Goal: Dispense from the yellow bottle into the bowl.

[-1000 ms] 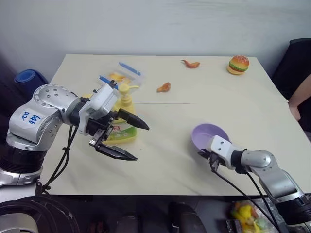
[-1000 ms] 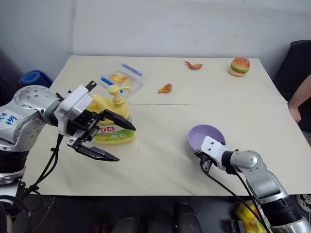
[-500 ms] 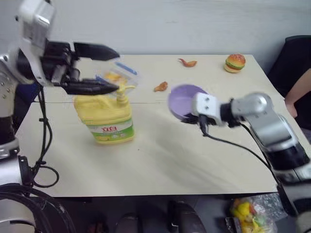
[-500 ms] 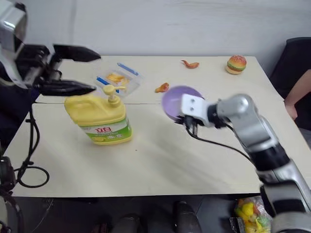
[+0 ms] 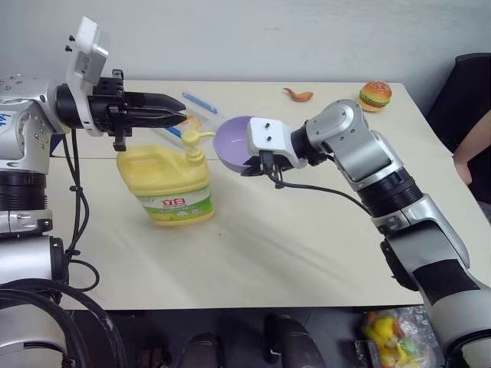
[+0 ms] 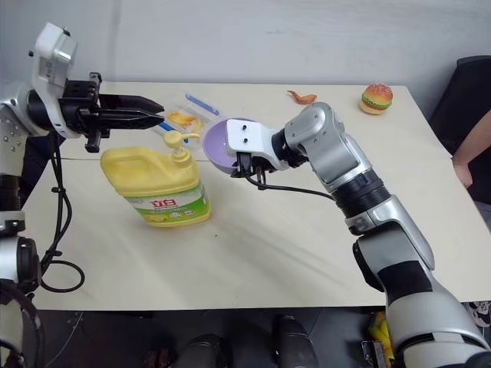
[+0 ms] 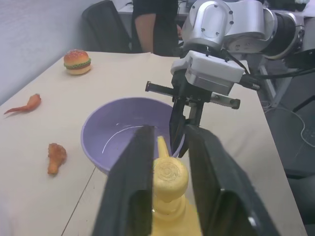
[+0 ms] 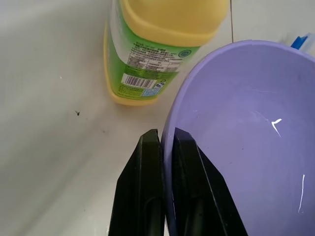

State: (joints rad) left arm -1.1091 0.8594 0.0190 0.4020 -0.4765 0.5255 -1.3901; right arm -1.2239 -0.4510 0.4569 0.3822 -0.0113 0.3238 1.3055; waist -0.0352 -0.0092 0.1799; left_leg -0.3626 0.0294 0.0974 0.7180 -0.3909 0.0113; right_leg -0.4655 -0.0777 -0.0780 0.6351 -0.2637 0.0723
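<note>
The yellow bottle [image 5: 165,184] stands upright on the table's left half, and its pump top [image 7: 168,172] points toward the bowl. My left gripper [image 5: 178,118] hovers just above the pump and points right. Its fingers are drawn almost together with nothing between them. The lavender bowl [image 5: 232,142] hangs tilted in the air just right of the pump nozzle, and it looks empty inside [image 8: 236,113]. My right gripper [image 8: 166,133] is shut on the bowl's rim, one finger inside and one outside.
A toy burger [image 5: 376,93] and a toy shrimp [image 5: 298,95] lie at the table's far right. A clear packet with blue strips [image 5: 196,103] sits behind the bottle, and a toy drumstick [image 7: 56,155] lies nearby. A person's arm [image 5: 472,146] is at the right edge.
My right gripper lifted the bowl off the table and carried it left to the pump. My left gripper rose above the bottle and its wide-open fingers closed nearly together.
</note>
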